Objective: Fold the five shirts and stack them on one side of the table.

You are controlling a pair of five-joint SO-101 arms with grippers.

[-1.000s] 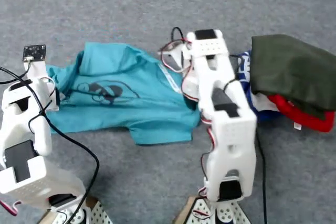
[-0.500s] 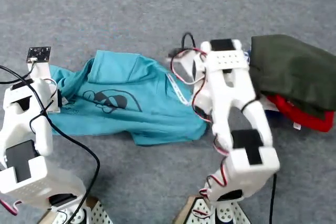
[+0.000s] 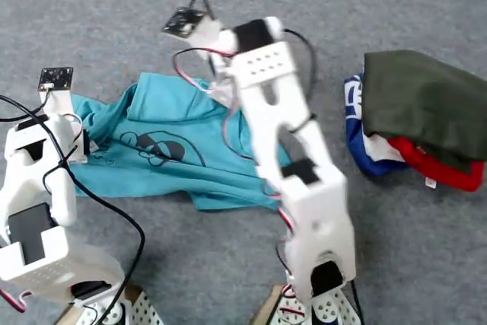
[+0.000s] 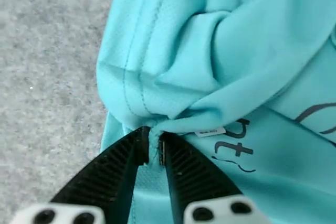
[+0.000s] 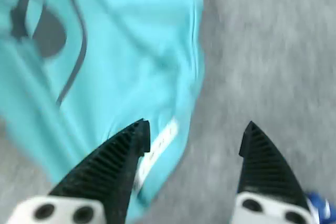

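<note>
left gripper (image 4: 151,141) pinches the teal shirt (image 4: 226,51) at its 9 o'clock edge. right gripper (image 5: 194,132) is wide open and should grab the 3 o'clock edge low.

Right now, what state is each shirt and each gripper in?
Teal shirt: unfolded, rumpled, flat on the table.
Left gripper: shut on the teal shirt's edge.
Right gripper: open, empty, over the teal shirt's edge.
Green shirt: folded, on top of the stack.
Red shirt: folded, under the green shirt.
Blue shirt: in the stack, mostly covered.
</note>
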